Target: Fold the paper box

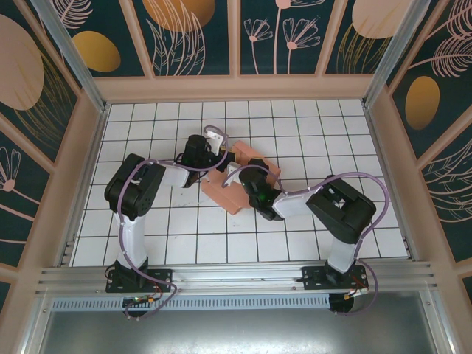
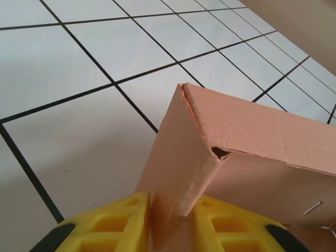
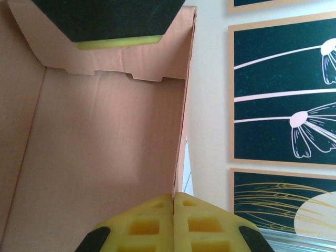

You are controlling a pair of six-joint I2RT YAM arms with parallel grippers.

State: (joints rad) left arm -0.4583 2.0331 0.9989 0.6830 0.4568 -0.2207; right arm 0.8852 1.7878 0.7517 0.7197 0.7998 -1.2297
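One paper box (image 1: pixel 226 194); left tool (image 2: pixel 171 209), right tool (image 3: pixel 173 200) each pinch it.

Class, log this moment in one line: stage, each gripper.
stage: folding | left gripper: shut on folded wall of paper box | right gripper: shut on another wall's edge

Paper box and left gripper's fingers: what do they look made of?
Paper box: thin salmon-pink card, matte, faintly ribbed, creased and slightly split at the fold corner. Fingers of the left gripper: yellow, matte, likely moulded plastic or rubber, judging by the square recesses.
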